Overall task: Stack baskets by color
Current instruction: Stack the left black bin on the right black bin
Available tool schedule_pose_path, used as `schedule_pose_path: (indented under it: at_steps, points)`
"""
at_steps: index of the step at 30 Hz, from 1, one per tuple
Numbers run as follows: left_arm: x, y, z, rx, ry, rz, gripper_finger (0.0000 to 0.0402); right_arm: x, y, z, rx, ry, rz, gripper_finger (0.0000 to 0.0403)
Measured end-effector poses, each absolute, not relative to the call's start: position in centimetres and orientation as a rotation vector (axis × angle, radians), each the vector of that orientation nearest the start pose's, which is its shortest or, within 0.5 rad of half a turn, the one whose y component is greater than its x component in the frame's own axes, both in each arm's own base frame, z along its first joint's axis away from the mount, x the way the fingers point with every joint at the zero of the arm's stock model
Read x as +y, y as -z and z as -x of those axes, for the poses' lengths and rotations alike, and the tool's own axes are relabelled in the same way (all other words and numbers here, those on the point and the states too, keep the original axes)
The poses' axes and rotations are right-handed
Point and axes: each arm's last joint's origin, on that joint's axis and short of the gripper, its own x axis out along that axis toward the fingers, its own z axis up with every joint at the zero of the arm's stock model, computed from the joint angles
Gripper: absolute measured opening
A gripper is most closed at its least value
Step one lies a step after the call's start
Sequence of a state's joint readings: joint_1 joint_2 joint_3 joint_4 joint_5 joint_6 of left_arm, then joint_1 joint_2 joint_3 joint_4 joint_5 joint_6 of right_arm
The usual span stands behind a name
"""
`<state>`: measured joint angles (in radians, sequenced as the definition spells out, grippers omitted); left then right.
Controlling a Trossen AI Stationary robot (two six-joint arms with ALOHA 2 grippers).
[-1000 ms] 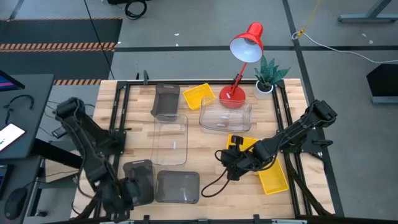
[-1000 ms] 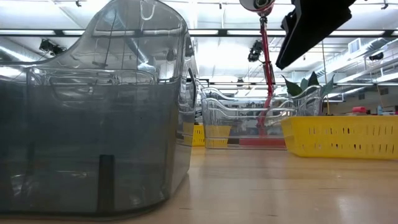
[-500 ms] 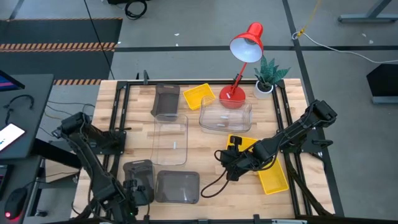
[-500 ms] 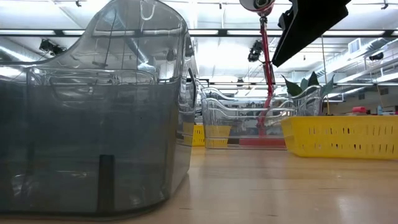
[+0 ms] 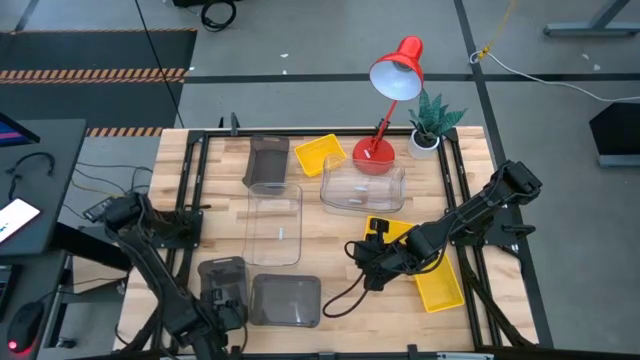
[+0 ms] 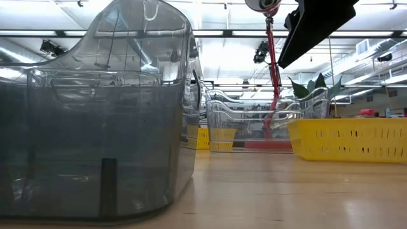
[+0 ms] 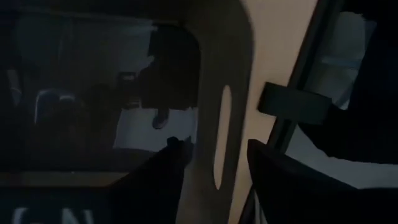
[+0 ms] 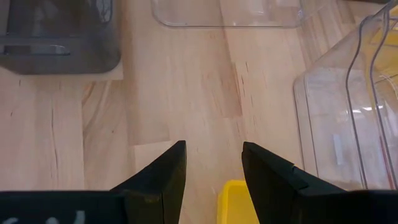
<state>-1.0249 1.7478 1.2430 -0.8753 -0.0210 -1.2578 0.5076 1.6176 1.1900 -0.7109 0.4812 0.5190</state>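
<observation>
Baskets point(image 5: 284, 299) scattered on table point(image 5: 330, 235), all empty, both arms' jaws released

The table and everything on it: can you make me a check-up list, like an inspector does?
Surface: pale wooden table, with a black frame around its edge.
Job's things: grey baskets near the front and one at the back; clear baskets mid-table and by the lamp; yellow baskets on the right and at the back.
Clutter: red desk lamp and small potted plant in the back right corner.
Grippers: left claw open at the front grey baskets; right claw open and empty, above bare wood.
Cables: a black cable loops from the right arm.
Surroundings: grey floor, a dark desk to the left.
</observation>
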Motion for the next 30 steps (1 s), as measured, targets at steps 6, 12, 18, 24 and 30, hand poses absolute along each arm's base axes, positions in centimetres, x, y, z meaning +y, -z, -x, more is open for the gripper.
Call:
schedule_pose_path:
  at_steps: [6,12,18,24,30]
  points:
    - [-27.6,-20.2,-17.7,1.48,-0.128,0.397,0.0131,14.4,-23.5,-28.6,0.962,0.229,0.063,0.0162]
    - [-27.4,-20.2,-18.1,1.477,-0.177,0.45,0.0043,14.3,-23.6,-28.7,0.953,0.216,0.076,0.0162]
    - [-27.1,-20.3,-18.4,1.509,-0.251,0.554,0.0011,14.5,-23.7,-29.0,0.931,0.201,0.062,0.0162]
    - [-26.7,-22.5,-18.6,1.546,-0.291,0.654,0.0006,15.1,-23.9,-29.1,0.895,0.164,0.056,0.0162]
    - [-26.0,-27.5,-19.3,1.553,-0.37,0.674,0.0006,15.1,-23.8,-29.0,0.932,0.103,0.097,0.0162]
